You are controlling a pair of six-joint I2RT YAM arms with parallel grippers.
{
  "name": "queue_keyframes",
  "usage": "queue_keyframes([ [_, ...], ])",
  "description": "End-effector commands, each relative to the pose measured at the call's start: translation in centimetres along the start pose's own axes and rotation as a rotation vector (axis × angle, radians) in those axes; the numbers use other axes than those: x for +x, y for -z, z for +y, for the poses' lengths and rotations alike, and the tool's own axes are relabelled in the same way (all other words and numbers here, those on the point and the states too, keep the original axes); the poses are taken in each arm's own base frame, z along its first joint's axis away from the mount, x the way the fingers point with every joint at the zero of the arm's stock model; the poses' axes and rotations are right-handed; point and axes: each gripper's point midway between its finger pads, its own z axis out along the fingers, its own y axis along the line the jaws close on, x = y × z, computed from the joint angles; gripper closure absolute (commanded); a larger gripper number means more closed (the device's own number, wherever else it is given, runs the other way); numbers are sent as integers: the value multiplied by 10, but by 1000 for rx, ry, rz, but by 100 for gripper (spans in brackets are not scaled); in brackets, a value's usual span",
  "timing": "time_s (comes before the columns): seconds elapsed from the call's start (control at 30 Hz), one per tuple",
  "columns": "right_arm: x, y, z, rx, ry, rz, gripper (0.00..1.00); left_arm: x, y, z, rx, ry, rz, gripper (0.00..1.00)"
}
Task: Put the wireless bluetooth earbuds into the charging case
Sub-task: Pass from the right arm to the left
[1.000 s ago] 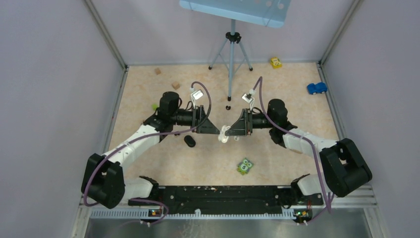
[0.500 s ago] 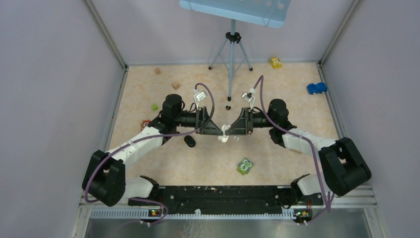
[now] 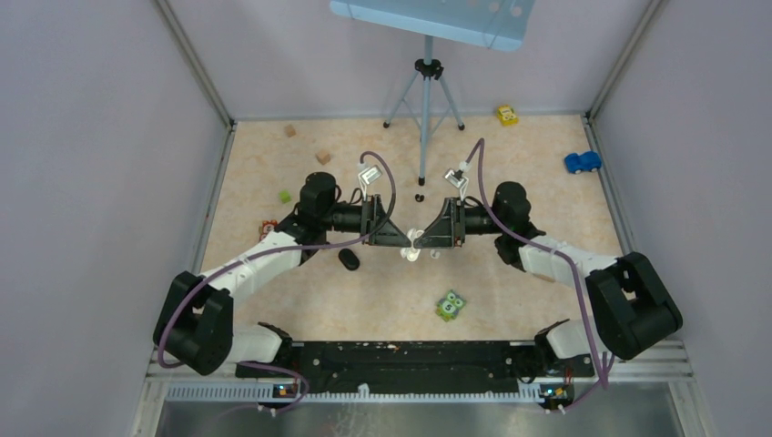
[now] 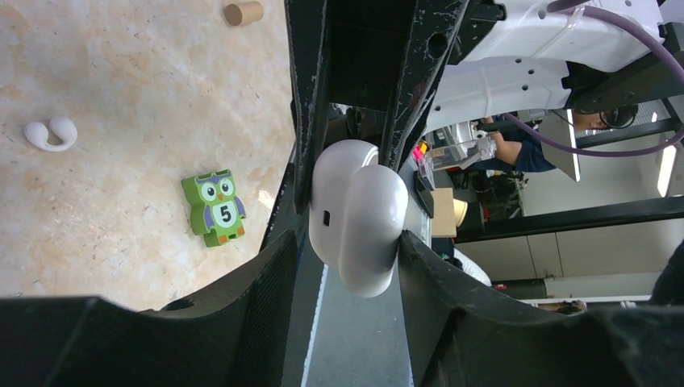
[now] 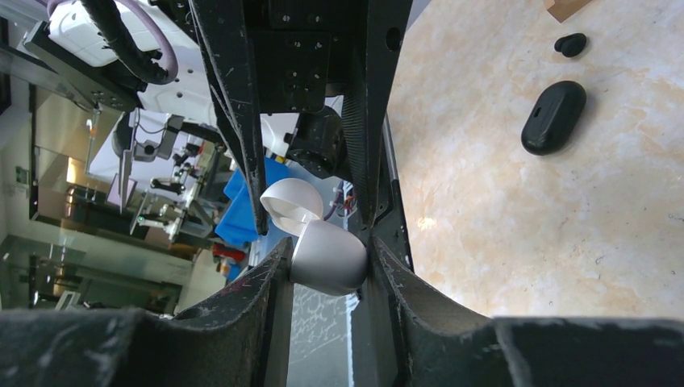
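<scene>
Pinching the white charging case [image 5: 327, 262], lid open and inside hidden, is the right tool [image 5: 329, 254]. The left tool [image 4: 347, 246] flanks it; whether it grips, I cannot tell.

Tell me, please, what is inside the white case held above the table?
The case has its lid ajar, showing only the lid's bare white hollow. The right end effector grips the base, whose wells sit hidden behind the lid, so what they hold cannot be seen.

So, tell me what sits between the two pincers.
The white charging case, lid open. The right pincer clamps it and the left pincer straddles it. Both wrist views show this best.
</scene>
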Motion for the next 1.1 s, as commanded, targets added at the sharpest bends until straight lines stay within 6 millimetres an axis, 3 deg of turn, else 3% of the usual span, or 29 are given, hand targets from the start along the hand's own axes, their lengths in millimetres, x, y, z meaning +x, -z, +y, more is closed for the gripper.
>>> queue_keyframes([
  [0.0, -4, 2, 4, -25, 58, -8, 100, -8, -2, -11, 43, -68, 0, 48],
  [0.4, -3, 1, 0, -16, 53, -7, 100, -8, -2, -12, 44, -69, 1, 63],
  [0.7, -2, 0, -3, -9, 45, -6, 100, -8, -3, -10, 41, -62, 1, 86],
  [0.77, -3, 0, -4, -8, 44, -6, 100, -8, -3, -7, 32, -57, 1, 85],
  [0.93, -3, -1, -6, -8, 40, -6, 100, -7, -4, -3, 16, -44, 10, 62],
  [1.07, -5, -1, -6, -9, 42, -5, 100, -7, -4, -3, 16, -43, 15, 52],
])
